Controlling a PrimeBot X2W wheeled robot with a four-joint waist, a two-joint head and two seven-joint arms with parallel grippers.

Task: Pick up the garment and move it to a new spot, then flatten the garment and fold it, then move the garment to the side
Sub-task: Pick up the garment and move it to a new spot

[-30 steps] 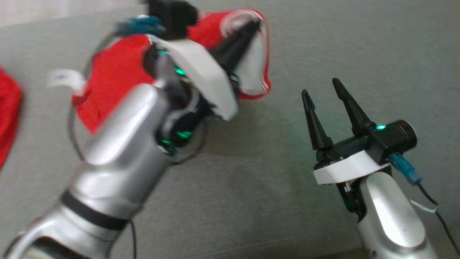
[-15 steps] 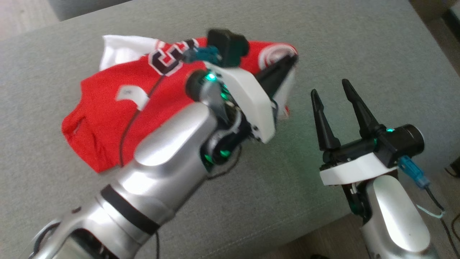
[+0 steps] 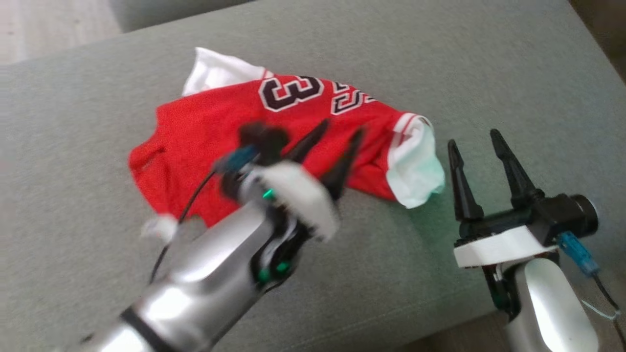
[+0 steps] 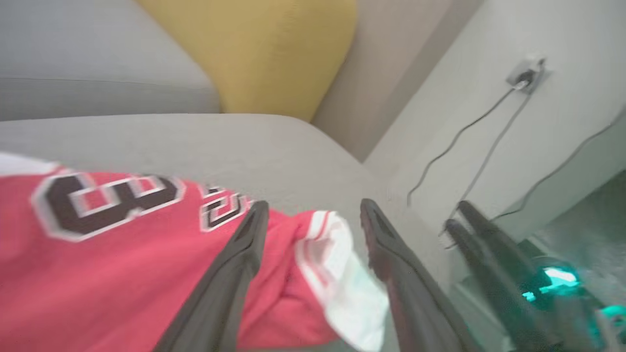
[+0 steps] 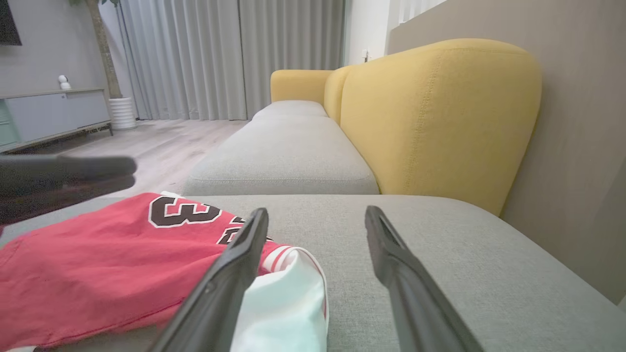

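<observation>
The left gripper [image 3: 342,127] has spread and dropped the garment [image 3: 205,122]; right gripper [image 3: 472,137] gapes, its wrist view revealing a yellow backrest [image 5: 440,112].

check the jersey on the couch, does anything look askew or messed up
Yes: the red jersey lies bunched and skewed on the grey cushion, not flat. Its white lining is turned outward at its right end in the head view, and a crease hides part of the second digit. No damage shows.
</observation>
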